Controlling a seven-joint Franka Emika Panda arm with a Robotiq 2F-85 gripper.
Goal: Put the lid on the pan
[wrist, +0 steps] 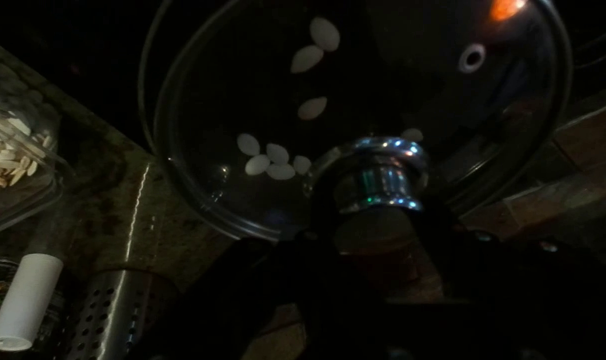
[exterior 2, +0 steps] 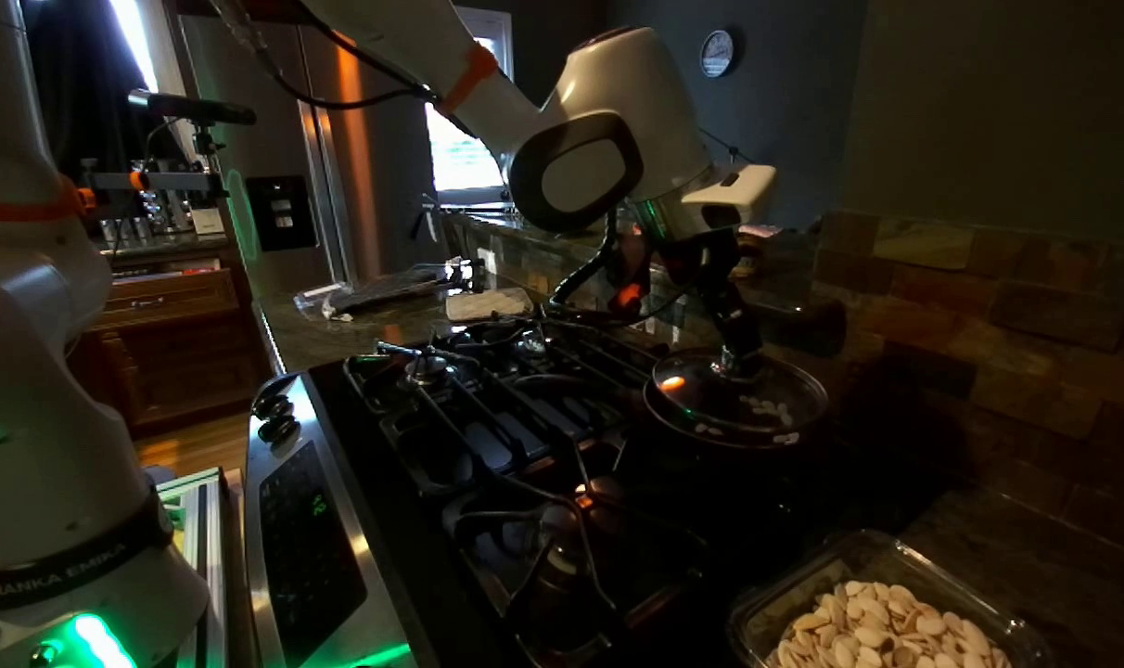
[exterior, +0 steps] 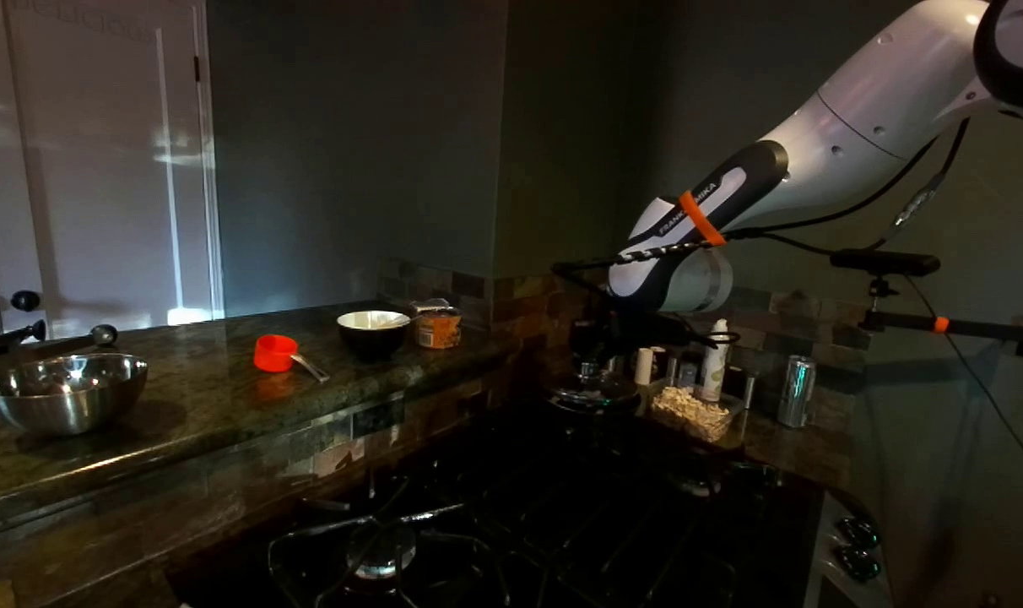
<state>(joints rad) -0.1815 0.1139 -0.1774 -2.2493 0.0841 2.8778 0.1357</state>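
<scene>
Fingers [wrist: 438,225]: we have them clamped on the knob [wrist: 383,182] of the glass lid [exterior 2: 724,399] | lid: over the pan [exterior 2: 671,429] on the stove [exterior 2: 488,436], whether fully seated we cannot tell | through it, wrist view: we see pale seeds [wrist: 280,171] | desk [wrist: 113,215]: clear tub [exterior 2: 808,580] of more seeds [exterior 2: 887,622], beside the stove

At the rear of the gas cooktop [exterior 2: 502,431], opposite its control panel [exterior 2: 312,538], the Panda arm [exterior 2: 655,102] arches over, and its gripper [exterior 2: 740,351] meets the knob [exterior 2: 736,369] of a glass lid [exterior 2: 696,390] over a dark pan [exterior 2: 662,423]; I can see pale seeds [exterior 2: 769,408] through it. A clear plastic tub [exterior 2: 803,583] heaped with seeds sits just beside the cooktop, and a stainless refrigerator [exterior 2: 247,102] stands well beyond it.
</scene>
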